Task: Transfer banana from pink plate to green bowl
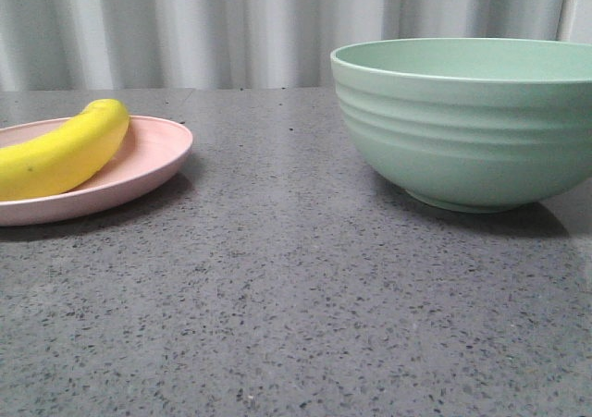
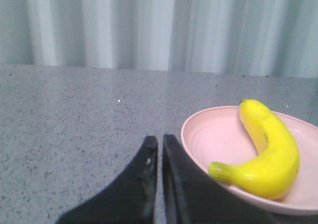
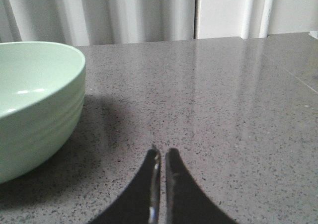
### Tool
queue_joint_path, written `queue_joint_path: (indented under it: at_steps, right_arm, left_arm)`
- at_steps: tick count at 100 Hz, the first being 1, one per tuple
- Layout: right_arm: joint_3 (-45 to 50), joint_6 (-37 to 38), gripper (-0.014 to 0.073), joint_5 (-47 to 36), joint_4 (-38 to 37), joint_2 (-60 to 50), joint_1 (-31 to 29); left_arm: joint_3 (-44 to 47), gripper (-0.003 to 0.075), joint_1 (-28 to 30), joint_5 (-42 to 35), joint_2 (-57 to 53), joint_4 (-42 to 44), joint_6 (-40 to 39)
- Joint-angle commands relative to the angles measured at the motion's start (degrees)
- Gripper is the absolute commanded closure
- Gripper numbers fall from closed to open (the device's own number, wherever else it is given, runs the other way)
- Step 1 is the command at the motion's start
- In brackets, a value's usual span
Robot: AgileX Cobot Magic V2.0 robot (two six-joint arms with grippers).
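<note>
Stretching across every view, the grey speckled table (image 1: 296,288) carries everything, and a pale pleated curtain (image 1: 231,29) hangs behind its far edge.

On the right side of the table stands the green bowl (image 1: 472,121), deep and round, with ridges running around its outside and a small foot under it. From the front only the upper part of its inner far wall can be seen; the right wrist view shows part of its inner wall (image 3: 35,75), bare and pale.

Well apart from it, on the left side of the table, lies the pink plate (image 1: 153,158), shallow with a low rim, partly cut off by the picture's edge in the front view. In the left wrist view its rim (image 2: 191,134) shows clearly.

The banana (image 1: 65,149) rests on the plate, bright yellow and gently curved, lying within the rim. The left wrist view shows its whole length (image 2: 271,154), one end dark-tipped toward the far edge of the table, the other a greenish stub toward the near side.

The left gripper (image 2: 160,144) hovers just beside the plate's rim, its black fingers pressed almost together with only a thin slit between them, holding nothing. The right gripper (image 3: 162,157) is near the bowl, its fingers likewise closed on nothing, above bare table.
</note>
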Motion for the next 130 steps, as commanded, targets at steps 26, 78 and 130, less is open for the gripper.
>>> queue_joint_path:
  at_steps: [26,78,130]
  right_arm:
    - [-14.89,-0.07,0.0653,3.59,1.94,14.15,-0.25]
    - [-16.27,-0.07,0.0655,2.95,1.94,16.40,-0.25]
    - [-16.15,-0.07,0.0655,2.95,1.94,16.40,-0.25]
  left_arm:
    - [-13.45,0.0739,0.06,-2.75,15.01,0.01,0.00]
    - [-15.82,0.0144,0.06,-13.06,26.24,-0.58,0.00]
    - [-28.87,0.0244,-12.66,-0.30,45.98,-0.48,0.45]
